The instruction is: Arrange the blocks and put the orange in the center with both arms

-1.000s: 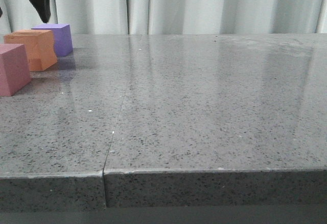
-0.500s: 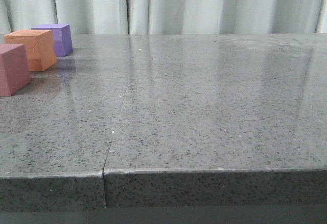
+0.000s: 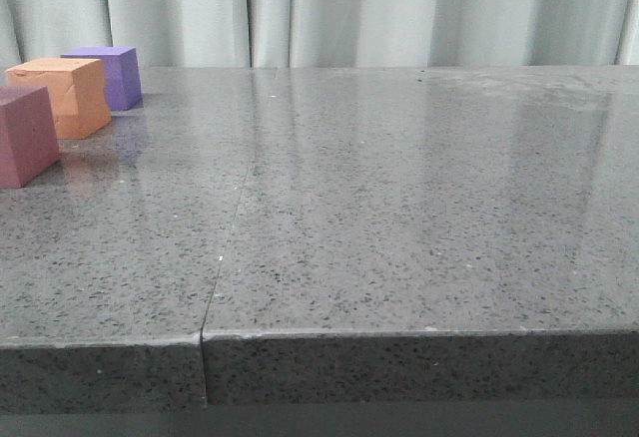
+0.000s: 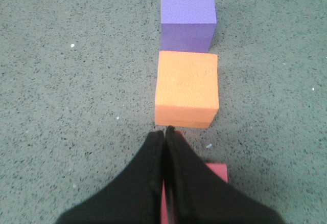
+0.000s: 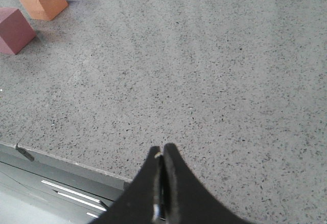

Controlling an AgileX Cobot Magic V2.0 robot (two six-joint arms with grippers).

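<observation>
Left claw [image 4: 164, 132] pinched closed, empty, above pink cube [image 4: 217, 173]; orange cube [image 4: 187, 87] just beyond tips.

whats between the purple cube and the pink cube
The orange cube sits between the purple cube and the pink cube, all in one row with small gaps. The left wrist view shows it best; the front view agrees.

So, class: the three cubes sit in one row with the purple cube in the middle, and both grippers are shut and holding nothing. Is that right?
Not quite. The left wrist view shows the orange cube in the middle, between the purple cube and the pink cube. The rest holds: the left gripper and right gripper are both shut and empty.
</observation>
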